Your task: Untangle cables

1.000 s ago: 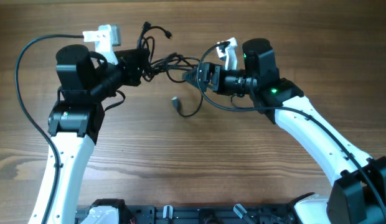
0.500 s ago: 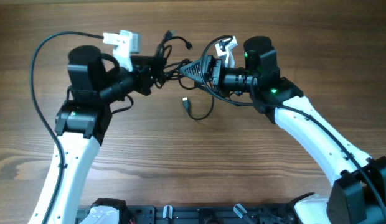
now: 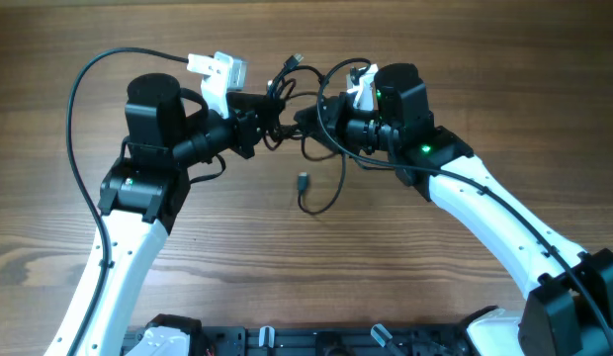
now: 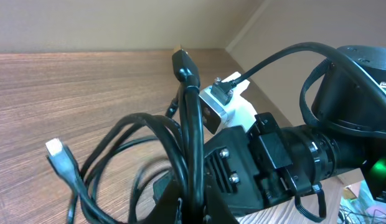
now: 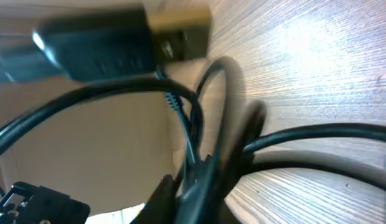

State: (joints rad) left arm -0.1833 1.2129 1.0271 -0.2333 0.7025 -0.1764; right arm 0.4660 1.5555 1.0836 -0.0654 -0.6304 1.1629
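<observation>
Thin black cables (image 3: 284, 87) bunch in a tangle between my two grippers at the back middle of the table. My left gripper (image 3: 268, 123) is shut on the bundle from the left; in its wrist view the strands (image 4: 190, 134) rise out of the closed jaws (image 4: 194, 208), with a metal-tipped plug (image 4: 182, 60) on top and a white-tipped plug (image 4: 56, 149) at the left. From the right, my right gripper (image 3: 310, 115) is closing on cables too, with the strands (image 5: 208, 158) between its fingers (image 5: 199, 194). One loop (image 3: 333, 188) trails onto the table and ends in a small plug (image 3: 303, 181).
The wooden table (image 3: 306, 267) lies below the raised tangle. Thicker black wires (image 3: 79, 109) fixed to the arms arc over both sides. A dark rail (image 3: 316, 341) runs along the front edge. A large plug (image 5: 118, 43) hangs close to the right wrist camera.
The left arm carried the bundle to the right toward the right gripper. The right gripper went from wide open to nearly shut on the cables. The trailing loop and plug slid right.
</observation>
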